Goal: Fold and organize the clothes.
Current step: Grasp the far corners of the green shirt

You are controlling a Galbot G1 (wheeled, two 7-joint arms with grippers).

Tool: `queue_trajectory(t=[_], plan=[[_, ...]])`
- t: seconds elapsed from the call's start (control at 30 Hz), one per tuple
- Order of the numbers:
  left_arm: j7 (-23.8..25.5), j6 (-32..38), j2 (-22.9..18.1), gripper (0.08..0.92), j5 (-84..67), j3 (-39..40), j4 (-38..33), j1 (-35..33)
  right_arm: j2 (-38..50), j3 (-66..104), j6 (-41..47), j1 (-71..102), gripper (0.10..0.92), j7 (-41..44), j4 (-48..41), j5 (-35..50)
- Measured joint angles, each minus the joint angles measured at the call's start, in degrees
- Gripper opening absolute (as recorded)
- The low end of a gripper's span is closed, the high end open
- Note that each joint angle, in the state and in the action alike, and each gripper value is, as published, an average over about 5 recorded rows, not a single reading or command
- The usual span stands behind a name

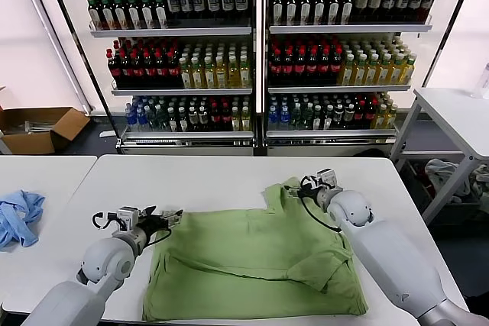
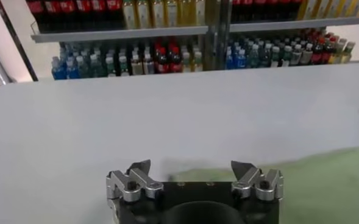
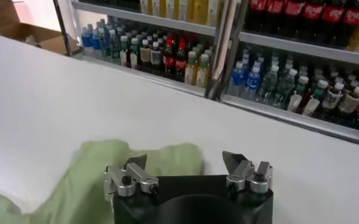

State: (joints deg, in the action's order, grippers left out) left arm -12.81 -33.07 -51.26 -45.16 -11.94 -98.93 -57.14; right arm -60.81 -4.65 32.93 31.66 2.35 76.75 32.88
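Shirt [image 1: 252, 261] is lying half-folded; left gripper [image 1: 170, 217] and right gripper [image 1: 309, 185] are hovering wide open at opposite edges, probably lining up grabs.

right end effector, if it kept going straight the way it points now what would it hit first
Probably nothing close. The right end effector, open, sits over the far edge of the shirt; ahead lies bare table, then the bottle shelves past the edge. Depth is unclear, so if it points slightly downward it could meet the tabletop first.

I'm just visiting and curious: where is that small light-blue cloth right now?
In the head view, the crumpled light-blue cloth lies on the separate white side table at the far left, apart from the light green polo shirt.
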Motion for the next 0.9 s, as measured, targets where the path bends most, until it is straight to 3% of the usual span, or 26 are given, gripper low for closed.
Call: queue_trajectory(t=[0.17,0.3,0.9], plan=[[0.7,0.0,-0.3,0.789,-0.1,-0.2,0.7,-0.5,-0.4,0.6,-0.1,0.9,0.773,0.5,-0.1,-0.8],[1.4,0.0,-0.6,0.695,-0.1,-0.2,1.4,-0.4,-0.4,1.0,-0.2,1.7,0.704,0.9,-0.2,-1.5],[4.9,0.3,0.1,0.175,0.5,-0.5,-0.1,-1.0,1.4,1.2,-1.6,3.8,0.198,0.4,2.7,-2.6]])
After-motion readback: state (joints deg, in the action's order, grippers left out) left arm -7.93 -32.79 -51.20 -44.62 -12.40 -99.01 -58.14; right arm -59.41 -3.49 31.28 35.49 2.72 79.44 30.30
